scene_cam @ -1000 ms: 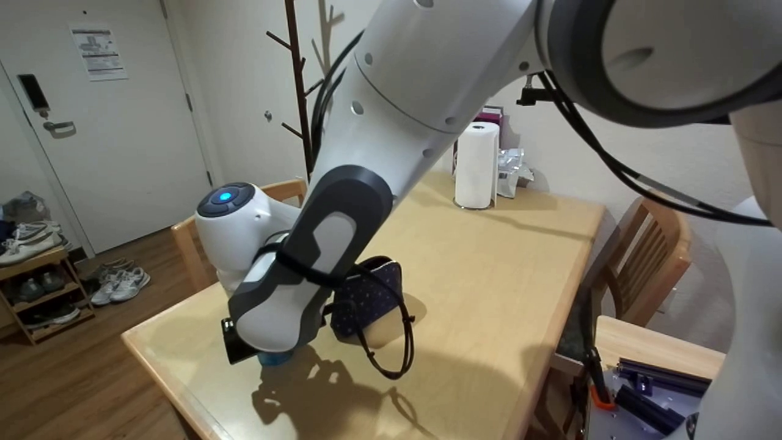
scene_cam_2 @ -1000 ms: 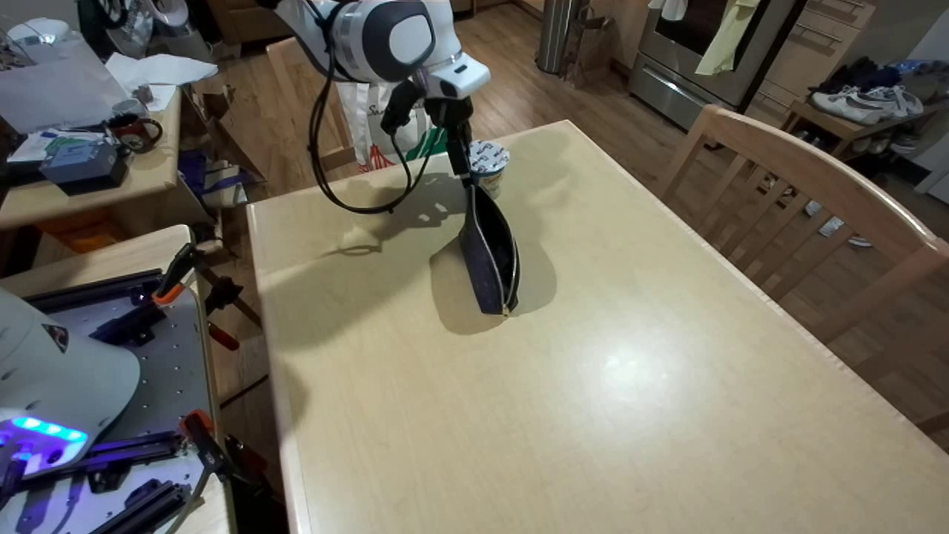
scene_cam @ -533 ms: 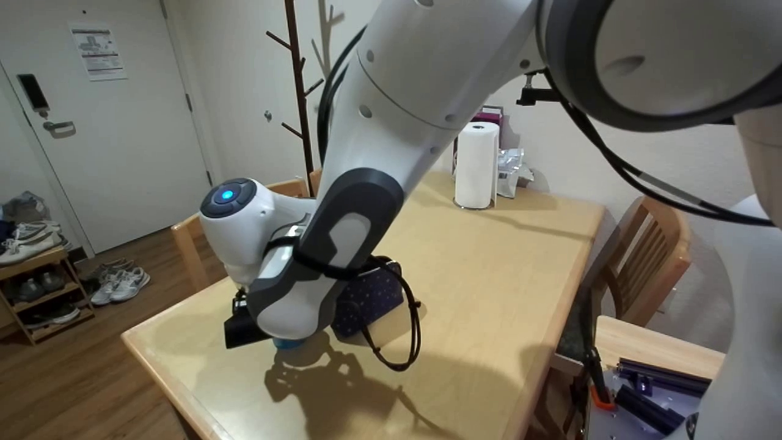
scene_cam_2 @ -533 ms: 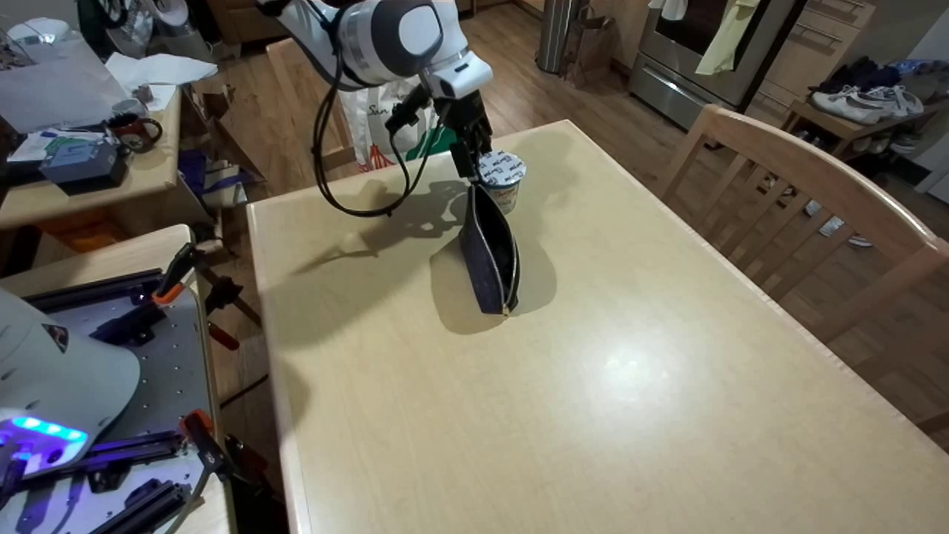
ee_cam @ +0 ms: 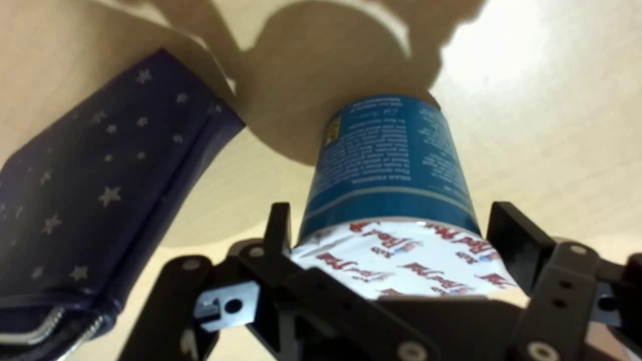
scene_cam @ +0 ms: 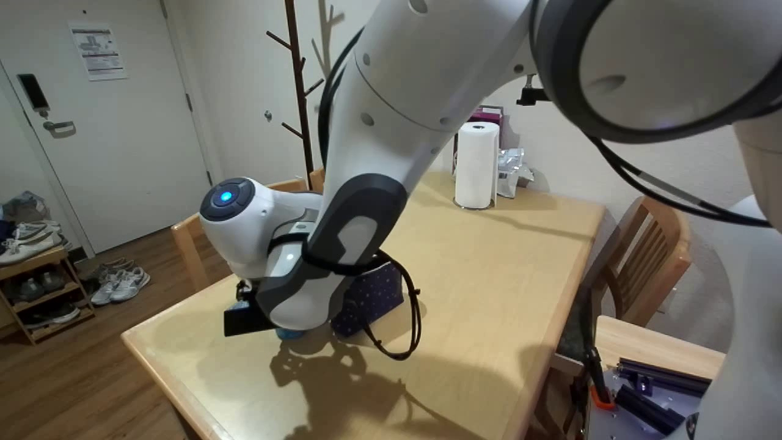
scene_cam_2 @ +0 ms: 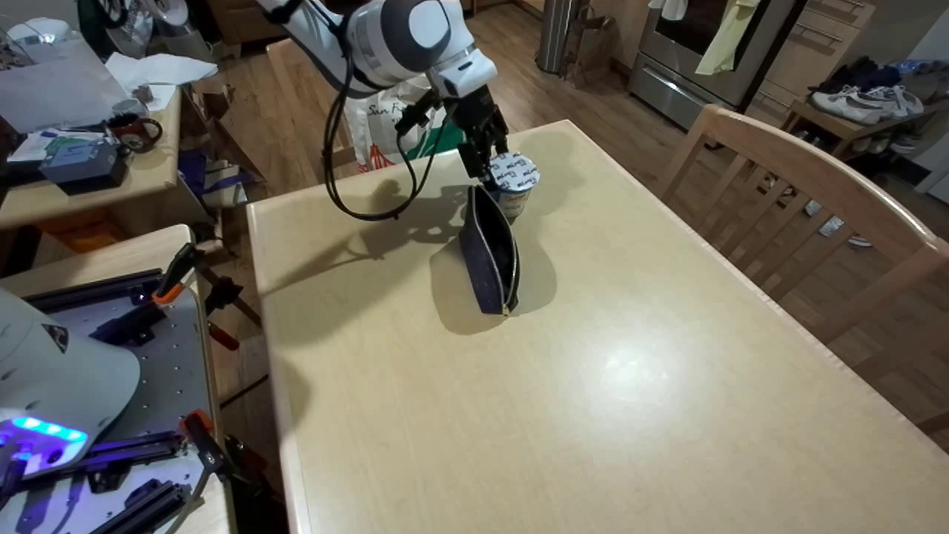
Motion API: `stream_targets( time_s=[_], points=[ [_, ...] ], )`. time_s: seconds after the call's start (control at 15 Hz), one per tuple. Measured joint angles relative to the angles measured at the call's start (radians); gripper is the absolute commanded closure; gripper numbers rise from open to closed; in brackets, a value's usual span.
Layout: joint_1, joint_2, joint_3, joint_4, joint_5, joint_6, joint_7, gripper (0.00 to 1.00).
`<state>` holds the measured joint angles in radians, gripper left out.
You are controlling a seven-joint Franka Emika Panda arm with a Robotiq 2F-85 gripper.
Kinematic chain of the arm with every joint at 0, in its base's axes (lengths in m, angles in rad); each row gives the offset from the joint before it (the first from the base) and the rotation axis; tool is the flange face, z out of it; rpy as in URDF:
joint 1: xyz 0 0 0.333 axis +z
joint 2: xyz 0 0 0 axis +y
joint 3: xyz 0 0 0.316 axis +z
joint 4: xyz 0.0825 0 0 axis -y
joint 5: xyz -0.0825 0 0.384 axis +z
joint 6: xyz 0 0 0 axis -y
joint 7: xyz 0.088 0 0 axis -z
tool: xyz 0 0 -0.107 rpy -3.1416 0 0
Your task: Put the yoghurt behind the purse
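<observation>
The yoghurt, a blue cup with a white printed foil lid, shows in the wrist view (ee_cam: 386, 165) and in both exterior views (scene_cam: 289, 334) (scene_cam_2: 515, 174). My gripper (ee_cam: 391, 225) is open around it, one finger on each side of the lid rim. The cup seems raised off the table, but its base is hard to judge. The purse, a dark pouch with pale stars and an open zip, stands upright on the table (scene_cam_2: 485, 274). It is left of the cup in the wrist view (ee_cam: 100, 190). In an exterior view the arm partly covers the purse (scene_cam: 372, 299) and hides the fingers.
Black cable loops (scene_cam: 418, 318) hang from the arm close to the purse. A paper towel roll (scene_cam: 476, 165) stands at the table's far end. Wooden chairs (scene_cam_2: 815, 222) (scene_cam: 654, 256) stand at the table's sides. The table (scene_cam_2: 593, 445) has a near edge by the robot base.
The gripper and the yoghurt have moved together, up and past the purse's end, and the lid looks larger in an exterior view. The purse has not moved.
</observation>
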<state>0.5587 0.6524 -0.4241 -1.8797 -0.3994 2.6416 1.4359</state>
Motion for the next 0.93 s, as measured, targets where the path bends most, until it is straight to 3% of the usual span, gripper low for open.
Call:
stream_targets(
  time_s=[0.4, 0.53, 0.93],
  points=[
    [0.066, 0.045, -0.155, 0.061, -0.268, -0.018, 0.351, 0.0],
    [0.058, 0.052, -0.146, 0.066, -0.315, -0.029, 0.406, 0.0],
    [0.036, 0.052, -0.107, 0.067, -0.325, -0.029, 0.407, 0.0]
  ],
)
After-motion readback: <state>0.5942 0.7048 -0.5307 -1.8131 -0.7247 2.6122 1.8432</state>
